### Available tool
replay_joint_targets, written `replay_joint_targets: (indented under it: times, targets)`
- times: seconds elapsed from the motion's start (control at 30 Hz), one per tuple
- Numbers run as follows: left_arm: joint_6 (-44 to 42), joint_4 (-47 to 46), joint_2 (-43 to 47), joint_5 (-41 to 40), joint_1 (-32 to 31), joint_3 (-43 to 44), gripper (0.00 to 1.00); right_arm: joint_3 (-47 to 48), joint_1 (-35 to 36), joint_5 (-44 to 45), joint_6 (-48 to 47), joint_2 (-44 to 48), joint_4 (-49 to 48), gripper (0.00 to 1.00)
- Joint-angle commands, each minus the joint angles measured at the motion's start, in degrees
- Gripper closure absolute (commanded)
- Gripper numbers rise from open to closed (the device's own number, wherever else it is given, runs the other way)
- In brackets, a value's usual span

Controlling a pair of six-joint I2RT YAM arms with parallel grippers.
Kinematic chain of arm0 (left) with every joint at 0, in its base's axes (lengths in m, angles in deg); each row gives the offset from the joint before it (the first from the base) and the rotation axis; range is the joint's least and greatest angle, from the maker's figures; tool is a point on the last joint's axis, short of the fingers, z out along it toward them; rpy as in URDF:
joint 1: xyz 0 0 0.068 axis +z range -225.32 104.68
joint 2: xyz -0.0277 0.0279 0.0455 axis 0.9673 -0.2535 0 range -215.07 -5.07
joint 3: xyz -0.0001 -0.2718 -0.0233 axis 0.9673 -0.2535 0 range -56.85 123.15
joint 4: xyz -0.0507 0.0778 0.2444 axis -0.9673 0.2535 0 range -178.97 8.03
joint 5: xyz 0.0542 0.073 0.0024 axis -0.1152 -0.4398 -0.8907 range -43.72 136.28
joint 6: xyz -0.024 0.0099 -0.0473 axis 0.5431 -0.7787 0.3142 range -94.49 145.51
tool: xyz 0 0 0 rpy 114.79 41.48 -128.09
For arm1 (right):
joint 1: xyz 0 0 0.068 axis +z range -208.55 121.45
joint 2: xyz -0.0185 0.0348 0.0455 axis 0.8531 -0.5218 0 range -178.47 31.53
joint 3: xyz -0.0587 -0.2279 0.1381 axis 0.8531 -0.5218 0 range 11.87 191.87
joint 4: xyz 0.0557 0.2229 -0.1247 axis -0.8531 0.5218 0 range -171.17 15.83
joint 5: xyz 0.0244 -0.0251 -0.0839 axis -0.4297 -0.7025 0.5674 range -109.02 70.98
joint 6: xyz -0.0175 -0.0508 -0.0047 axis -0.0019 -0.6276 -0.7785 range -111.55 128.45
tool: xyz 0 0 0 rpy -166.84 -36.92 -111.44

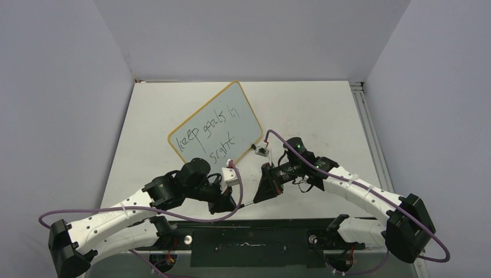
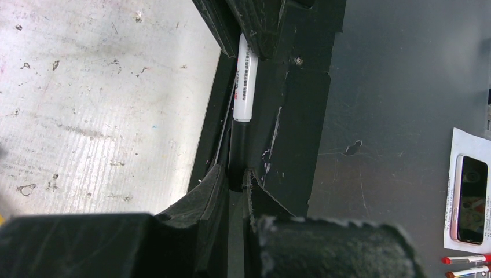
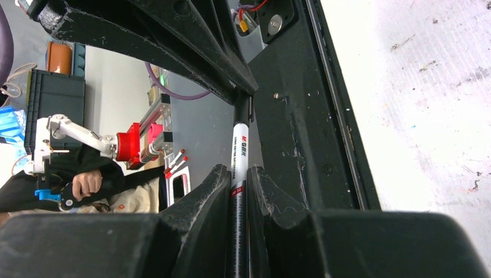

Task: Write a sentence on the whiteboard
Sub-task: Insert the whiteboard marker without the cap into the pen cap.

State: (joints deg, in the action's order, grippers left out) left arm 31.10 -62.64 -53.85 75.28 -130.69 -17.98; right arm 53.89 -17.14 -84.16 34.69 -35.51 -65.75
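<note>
The whiteboard (image 1: 217, 124) lies tilted on the far left part of the table (image 1: 324, 116), and the sentence (image 1: 207, 134) is already on it in two lines, so the risk now sits with the marker (image 1: 248, 202), not the writing. Both arms meet at the near edge, the left one close to the board. The left gripper (image 2: 236, 174) is narrow, clamped on the marker's black end, and the right gripper (image 3: 238, 174) is narrow too, pinching the barrel further along, so one pen is held from both ends at once. That black end may be the cap, but the wrist views are too dark there to tell whether it is seated. If the two arms push or pull off the pen's line, the marker could bend against the pads, twist in one grip, or pop free. It hangs near the table's near edge, above the black base plate (image 1: 255, 246), so a slip would likely drop it among the arm bases or off the table, hard to pick up again. If one gripper lets go before the other has a firm hold, the pen could swing and fall the same way. A bare tip would also mark whatever it touches. Last, an arm swinging far and left on its way out could brush the board and smear the words or shove the board askew
</note>
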Motion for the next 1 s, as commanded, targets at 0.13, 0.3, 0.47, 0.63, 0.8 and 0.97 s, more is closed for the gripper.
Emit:
replay_joint_targets:
  times: [0.13, 0.3, 0.47, 0.63, 0.8, 0.97]
  targets:
    - [1.4, -27.6, 0.6, -0.8, 0.0, 2.9, 1.0, -0.4, 3.9, -0.4, 1.1, 0.0, -8.6, 0.95]
    - [1.6, -28.1, 0.7, -1.2, 0.0, 2.8, 1.0, -0.9, 4.2, -0.2, 1.8, 0.0, -9.6, 0.95]
    - [0.7, -25.3, 0.7, -1.3, 0.0, 3.5, 1.0, -0.6, 4.3, 0.4, 0.6, 0.1, -7.9, 0.95]
    - [-4.0, -14.2, 0.4, -2.3, 0.1, 7.1, 1.0, 1.6, 4.1, 1.2, -3.3, 0.8, -1.4, 0.95]
    - [-7.3, -6.7, 2.4, -6.0, 0.2, 9.1, 0.86, 3.6, 3.2, 2.5, -5.8, 1.9, 2.7, 0.95]
    - [-6.6, -4.1, 5.4, -8.0, 1.0, 9.6, 0.69, 1.1, 1.6, 3.1, -2.1, 4.7, -1.9, 0.95]
